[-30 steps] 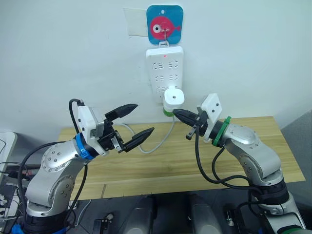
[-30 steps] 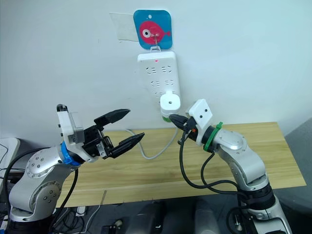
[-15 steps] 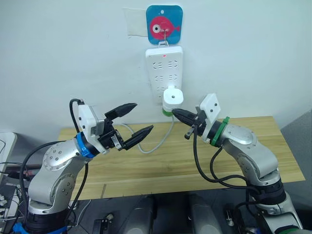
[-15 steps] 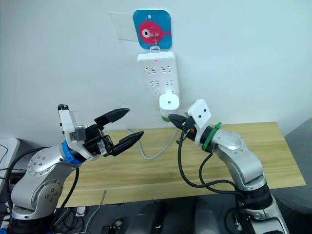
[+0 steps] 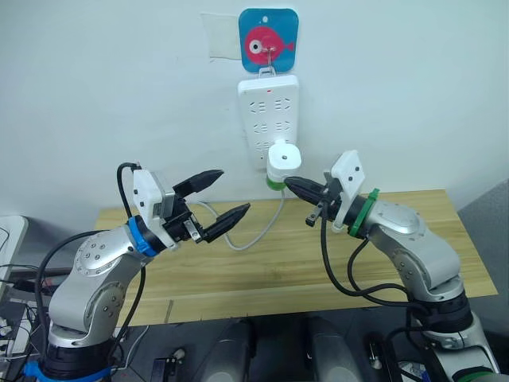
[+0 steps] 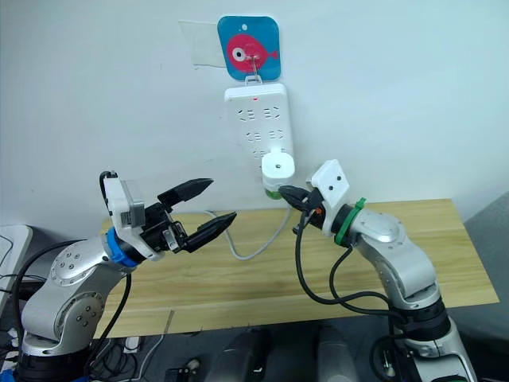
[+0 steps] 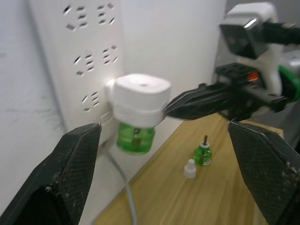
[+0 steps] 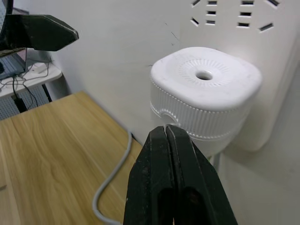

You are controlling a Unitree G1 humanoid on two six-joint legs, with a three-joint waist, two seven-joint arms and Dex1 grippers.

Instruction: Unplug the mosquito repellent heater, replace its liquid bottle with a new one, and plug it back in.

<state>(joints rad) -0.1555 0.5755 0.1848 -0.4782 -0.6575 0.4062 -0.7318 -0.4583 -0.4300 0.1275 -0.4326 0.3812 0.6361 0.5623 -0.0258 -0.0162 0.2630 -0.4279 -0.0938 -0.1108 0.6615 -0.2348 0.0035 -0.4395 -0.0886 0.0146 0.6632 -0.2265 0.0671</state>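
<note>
The white mosquito repellent heater (image 5: 283, 157) is plugged into the bottom of the wall power strip (image 5: 269, 111), with a green liquid bottle (image 7: 135, 138) screwed in under it. My right gripper (image 5: 289, 182) is shut and empty, its tip right at the heater's (image 8: 206, 89) ribbed lower side. My left gripper (image 5: 235, 191) hangs open to the left of the heater, above the table, holding nothing. On the table behind the right arm stands a small green bottle (image 7: 202, 155) with a wick, and a white cap (image 7: 189, 168) sits beside it.
The power strip hangs from a hook on a blue fish plaque (image 5: 268, 40). Its white cable (image 5: 256, 229) loops down onto the wooden table (image 5: 278, 267). A white object (image 5: 9, 239) and loose cables sit off the table's left end.
My left wrist has shifted slightly to the right, its fingers still spread. The right gripper stays shut at the heater's side.
</note>
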